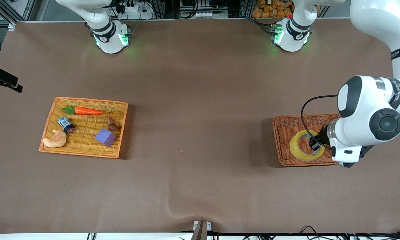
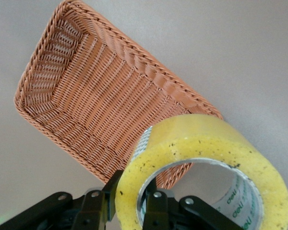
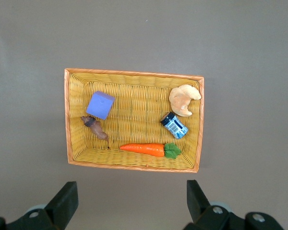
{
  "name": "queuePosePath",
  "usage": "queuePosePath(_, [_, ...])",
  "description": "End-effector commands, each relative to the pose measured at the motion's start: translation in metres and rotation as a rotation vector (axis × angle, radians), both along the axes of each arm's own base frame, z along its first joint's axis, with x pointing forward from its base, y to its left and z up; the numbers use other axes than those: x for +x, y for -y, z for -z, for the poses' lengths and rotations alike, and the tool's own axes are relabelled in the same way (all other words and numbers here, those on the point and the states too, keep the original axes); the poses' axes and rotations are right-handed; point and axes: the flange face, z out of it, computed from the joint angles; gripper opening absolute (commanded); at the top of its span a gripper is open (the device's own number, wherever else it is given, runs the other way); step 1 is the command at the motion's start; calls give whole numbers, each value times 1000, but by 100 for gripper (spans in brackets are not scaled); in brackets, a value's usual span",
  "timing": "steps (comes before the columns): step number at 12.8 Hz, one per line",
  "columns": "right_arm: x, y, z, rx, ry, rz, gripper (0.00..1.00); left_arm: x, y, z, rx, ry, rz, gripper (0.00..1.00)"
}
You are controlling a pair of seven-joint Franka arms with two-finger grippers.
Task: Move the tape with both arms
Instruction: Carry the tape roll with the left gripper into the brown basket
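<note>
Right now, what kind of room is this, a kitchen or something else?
Probably a robot lab, not a kitchen. Two white arms are bolted to a brown-covered table, cables and metal framing line its edge, and the yellow basket holds toys like a carrot and croissant.

Yellow wicker tray w/ orange rim (image 1: 48, 124): toward right arm's end of table.
In tray: orange plastic carrot w/ green top (image 1: 83, 110), small blue-labelled can (image 1: 66, 124) on its side, tan croissant (image 1: 55, 139), purple cube (image 1: 105, 137), small brown figure (image 1: 111, 123).
Brown wicker basket (image 1: 283, 140): toward left arm's end.
Brown cloth-covered table (image 1: 200, 100): under both.
</note>
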Motion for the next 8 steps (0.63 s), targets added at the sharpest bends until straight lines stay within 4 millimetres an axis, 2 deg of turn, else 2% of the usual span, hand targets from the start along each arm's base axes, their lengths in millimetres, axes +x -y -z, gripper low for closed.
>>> queuePosePath(1, [0, 0, -4, -3, -1, -4, 100, -39, -33, 6, -28, 64, 24, 0])
queuePosePath(2, [1, 0, -1, -3, -5, -4, 100, -41, -60, 13, -37, 84, 59, 0])
queuePosePath(3, [0, 2, -3, -3, -2, -1, 100, -42, -77, 23, -43, 90, 101, 0])
queuePosePath(5, [-1, 3, -3, -2, -7, -3, 100, -41, -96, 36, -55, 84, 213, 0])
queuePosePath(6, [-2, 3, -2, -4, -15, -4, 100, -39, -113, 42, -59, 89, 236, 0])
queuePosePath(8, [-2, 3, -2, -5, -20, -6, 100, -44, -121, 62, -60, 113, 271, 0])
